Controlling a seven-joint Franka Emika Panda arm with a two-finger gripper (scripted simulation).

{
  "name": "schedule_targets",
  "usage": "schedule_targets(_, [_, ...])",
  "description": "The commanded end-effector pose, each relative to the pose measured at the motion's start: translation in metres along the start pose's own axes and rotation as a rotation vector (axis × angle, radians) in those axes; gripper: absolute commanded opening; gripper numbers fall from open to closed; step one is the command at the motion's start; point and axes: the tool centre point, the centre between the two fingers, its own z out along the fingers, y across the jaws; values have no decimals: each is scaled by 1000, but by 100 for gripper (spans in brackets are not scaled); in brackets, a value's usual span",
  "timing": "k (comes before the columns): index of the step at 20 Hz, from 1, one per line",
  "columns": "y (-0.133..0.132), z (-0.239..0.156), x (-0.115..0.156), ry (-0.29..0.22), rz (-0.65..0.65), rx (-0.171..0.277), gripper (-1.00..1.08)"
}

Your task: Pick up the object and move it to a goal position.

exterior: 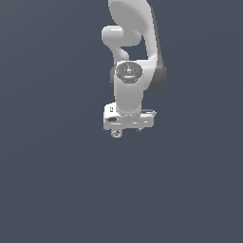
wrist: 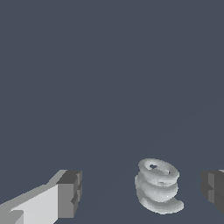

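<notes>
Between the two dark finger pads (wrist: 70, 192) of the gripper (wrist: 142, 192), the object (wrist: 157, 191) sits upright on the flat dark grey floor — a small pale grey piece built of stacked ring-like ridges with a hollow at its top. The wrist view shows the gripper spread wide, with clear floor on both sides of the object, so nothing is held. The object is not centred in that gap: it stands noticeably nearer one pad than the other, though apart from both.

In the exterior view the arm (exterior: 129, 90) points straight down and the white gripper bar (exterior: 128, 119) hangs low over the floor; the object (exterior: 116, 133) peeks out just beneath one end of it, toward the exterior view's left. No edge or corner of the floor appears in either view, and no goal marker can be seen.

My judgement is that the step in hand is still lining the open gripper up over the object, before any closing, and the off-centre placement is the main risk. The nearer pad would meet the ridged side first and could push or tip the piece before the far pad arrives. The ridges also give the flat pads an uneven surface, so a grip taken across a rim could slip when lifted. How deep the pads sit against the object's height cannot be told — a shallow grip would catch only the top ring
</notes>
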Motion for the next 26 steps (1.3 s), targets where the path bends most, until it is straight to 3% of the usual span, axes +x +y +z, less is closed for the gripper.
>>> schedule_targets(1, [0,0,0,0,0,0,100])
schedule_targets(10, [33,-12,4,17,69,4,100])
schedule_targets(26, [39,7,-12,24,69,-6,100])
